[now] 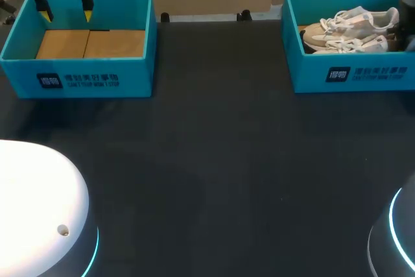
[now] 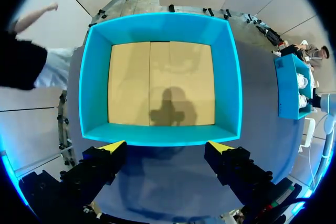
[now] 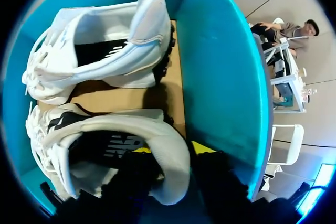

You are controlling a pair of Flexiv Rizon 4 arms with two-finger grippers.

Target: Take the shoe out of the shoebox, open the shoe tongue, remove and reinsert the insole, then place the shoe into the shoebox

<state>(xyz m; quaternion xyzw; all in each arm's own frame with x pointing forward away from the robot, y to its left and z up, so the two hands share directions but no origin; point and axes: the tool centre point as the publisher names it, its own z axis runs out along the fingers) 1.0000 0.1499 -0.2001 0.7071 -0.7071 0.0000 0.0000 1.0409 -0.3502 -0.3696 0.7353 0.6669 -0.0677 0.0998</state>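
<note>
Black left pincer [image 2: 167,147], yellow tips [image 2: 113,146], white rounded housing [image 1: 35,199], cyan ring [image 1: 94,251]

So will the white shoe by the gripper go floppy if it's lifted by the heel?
Probably not much: the shoe has a padded heel that holds its rounded shape, so it should stay fairly stiff. Its laces look loose and may dangle. Held by the heel, the toe end would likely hang lower.

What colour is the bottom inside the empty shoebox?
The shoebox bottom is cardboard tan; clearest in the left wrist view.
</note>
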